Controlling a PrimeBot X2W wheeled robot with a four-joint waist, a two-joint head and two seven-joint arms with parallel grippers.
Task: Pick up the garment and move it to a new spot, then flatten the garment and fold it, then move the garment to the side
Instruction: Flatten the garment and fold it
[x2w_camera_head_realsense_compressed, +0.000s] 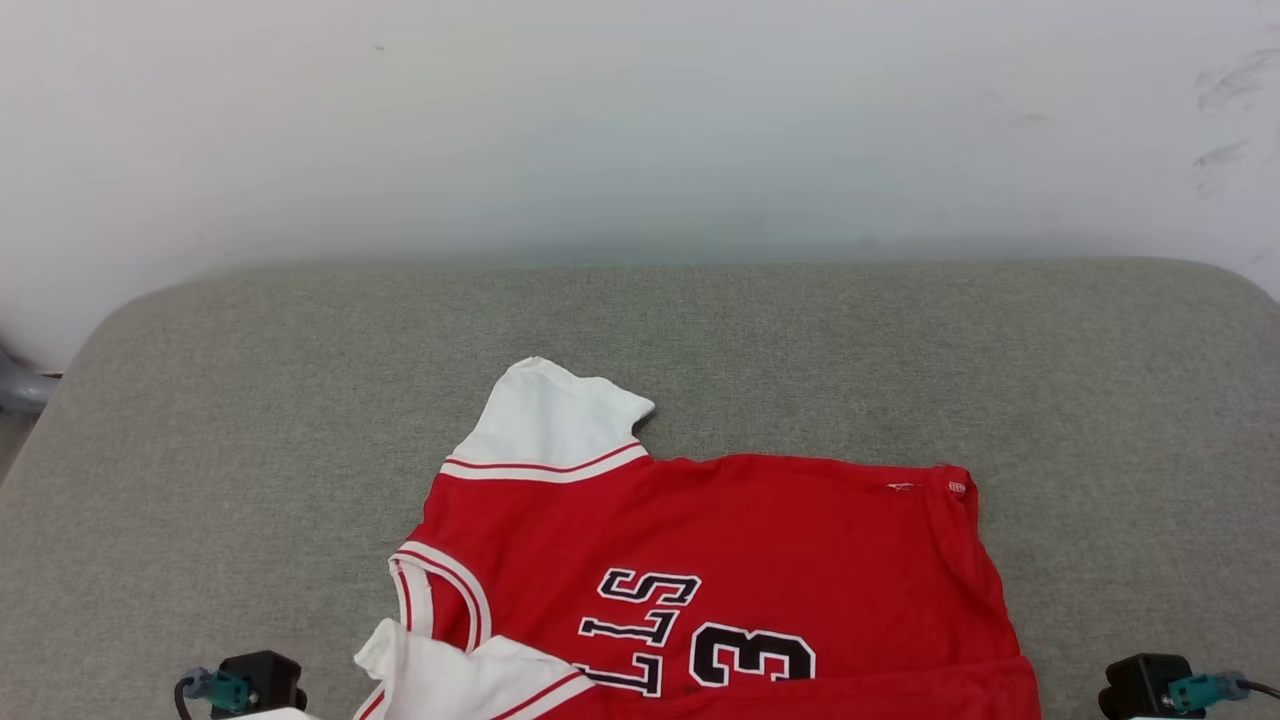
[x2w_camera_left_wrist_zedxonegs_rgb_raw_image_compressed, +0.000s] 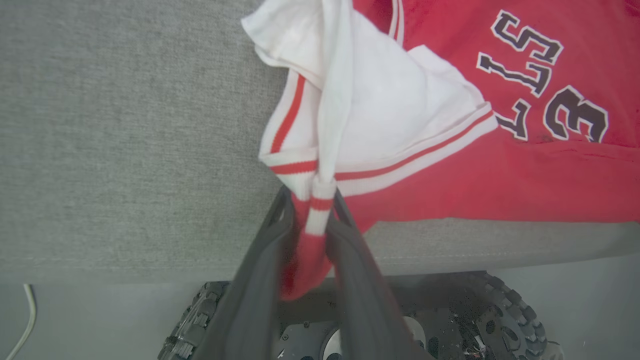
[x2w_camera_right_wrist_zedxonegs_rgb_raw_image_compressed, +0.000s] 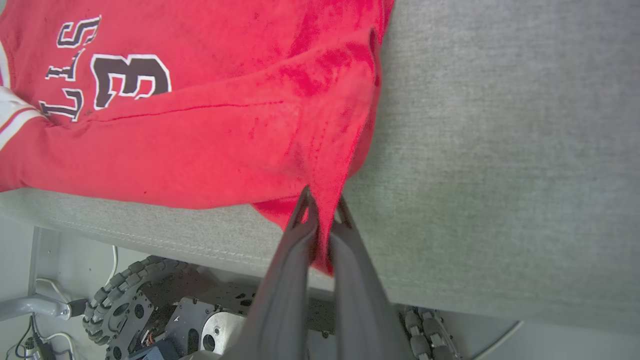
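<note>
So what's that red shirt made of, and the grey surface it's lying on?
The red shirt looks like thin, soft, matte knit cloth: it drapes and bunches into folds where the left gripper and right gripper pinch it. The grey surface looks like padding covered in coarse woven fabric, matte: visible weave, rounded corners, a stitched seam along its edge.

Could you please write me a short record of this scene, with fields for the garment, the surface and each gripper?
garment: red jersey with white sleeves, numeral face up, spread out, near edge just short of the front of the surface
surface: grey padded top against a pale wall
left gripper: shut on the garment at the striped sleeve trim
right gripper: shut on the garment at a red near corner
stage: both near corners pinched
</note>
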